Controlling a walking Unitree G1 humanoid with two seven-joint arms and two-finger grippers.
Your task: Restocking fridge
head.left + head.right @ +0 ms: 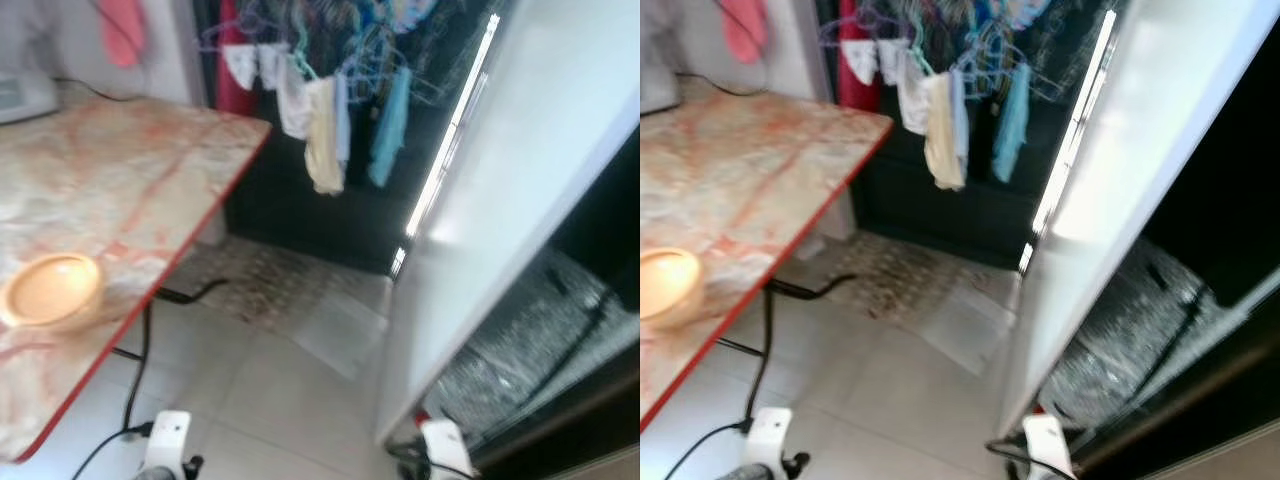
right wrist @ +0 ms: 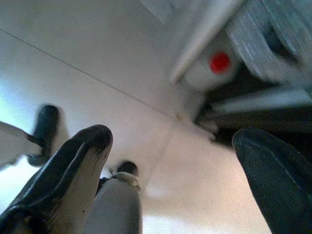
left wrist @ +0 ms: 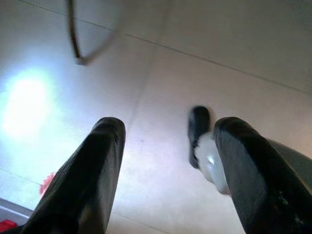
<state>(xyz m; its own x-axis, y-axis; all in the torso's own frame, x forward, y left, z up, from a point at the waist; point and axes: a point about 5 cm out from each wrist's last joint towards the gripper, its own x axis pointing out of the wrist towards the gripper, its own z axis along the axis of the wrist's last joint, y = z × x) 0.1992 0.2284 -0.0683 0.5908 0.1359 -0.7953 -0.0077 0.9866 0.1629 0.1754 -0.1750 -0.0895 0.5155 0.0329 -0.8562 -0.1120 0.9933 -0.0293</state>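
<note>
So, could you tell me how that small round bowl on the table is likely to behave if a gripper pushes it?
The bowl looks shallow and wide-based, so it would probably slide rather than tip. It seems empty, so likely light. It sits near the red edge of the table, so a push that way might send it off.

Head cams look fwd & down from above: table (image 1: 120,190) on the left, white fridge door (image 1: 510,190) on the right, tiled floor (image 1: 270,400) between. Both eyes share that scene, right eye shifted slightly. Left wrist cam points along its fingers (image 3: 92,170) at the floor, fairly near. Right wrist cam does likewise past its fingers (image 2: 73,165), catching the fridge's foot.
</note>
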